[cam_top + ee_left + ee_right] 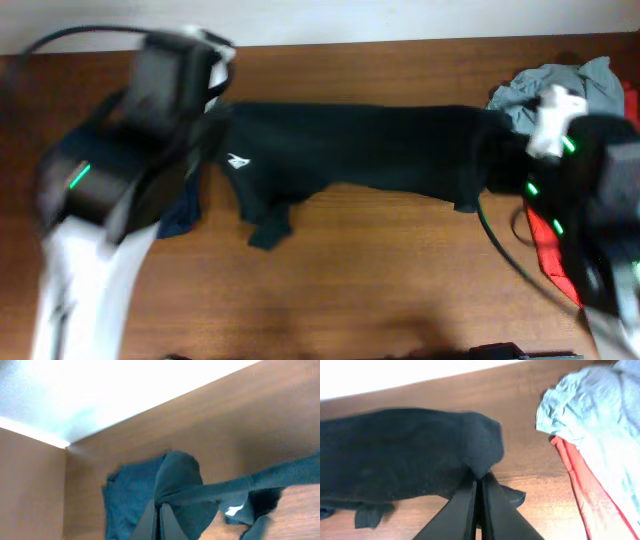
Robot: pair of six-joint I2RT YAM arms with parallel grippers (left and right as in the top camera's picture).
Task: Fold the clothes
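overhead: motion-blurred | left wrist: glare along top | T-shirt (380, 150): dark, detailless

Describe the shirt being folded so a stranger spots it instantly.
On the wooden table, look across the middle, between the navy garment at left and the grey shirt and red shirt at right. The black T-shirt stretched there alone bears a small white logo.

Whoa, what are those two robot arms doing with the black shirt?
Two robot arms are working on folding a black T-shirt. The left gripper is shut on one end and the right gripper is shut on the other, so the shirt is stretched across the wooden table. A grey shirt and a red shirt lie bunched beside the right arm.
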